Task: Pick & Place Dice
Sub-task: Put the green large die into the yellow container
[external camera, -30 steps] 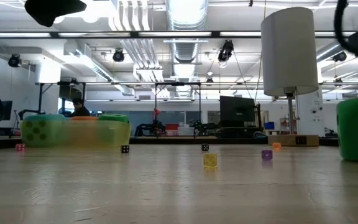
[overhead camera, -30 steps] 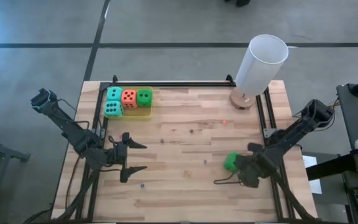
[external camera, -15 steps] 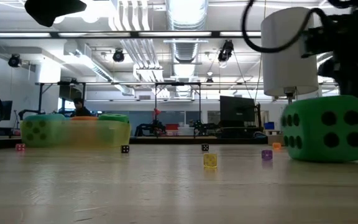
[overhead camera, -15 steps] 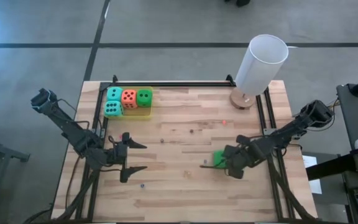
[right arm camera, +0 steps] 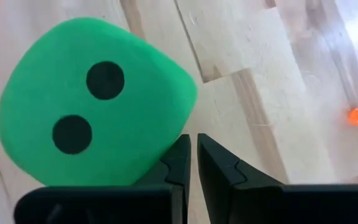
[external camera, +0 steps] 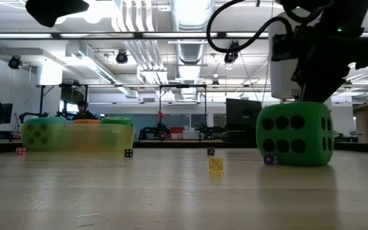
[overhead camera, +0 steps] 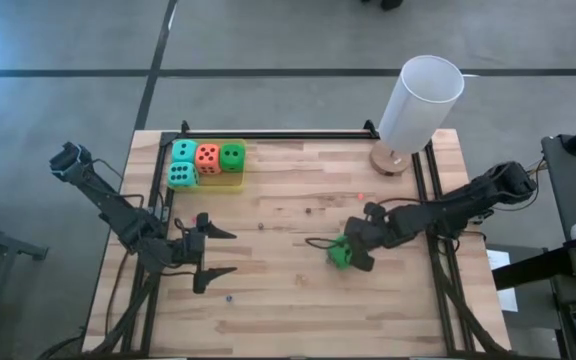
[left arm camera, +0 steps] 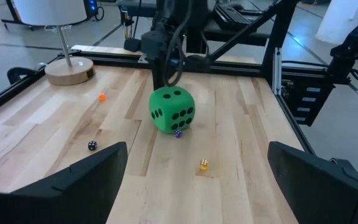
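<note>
The right gripper (overhead camera: 352,250) is reaching in over the middle of the wooden desk (overhead camera: 288,285), and its two dark fingers (right arm camera: 180,163) are pressed nearly together, with only a sliver of gap and nothing between them. The loose bright green die (overhead camera: 339,254) sits on the desk right up against those fingers, beside them rather than clamped by them. From the right wrist view a face with two black pips shows, and from table height the cube stands squarely on the wood under the dark arm, a six-pip face turned to the front. The other four dice are packed in the translucent yellow tray (overhead camera: 230,182) at the far left corner of the desk: two teal dice (overhead camera: 184,151), one behind the other, then the orange-red die (overhead camera: 207,155) and the second green die (overhead camera: 232,155) in a row. The left gripper (overhead camera: 223,252) hangs high near the left front of the desk, its fingers spread wide and empty, well apart from the loose die. Several tiny dice lie scattered on the wood, among them a yellow one (external camera: 216,165) and a purple one (external camera: 269,160) just beside the big green cube. A lamp with a white shade (overhead camera: 423,100) stands on a round wooden base at the far right corner.
</note>
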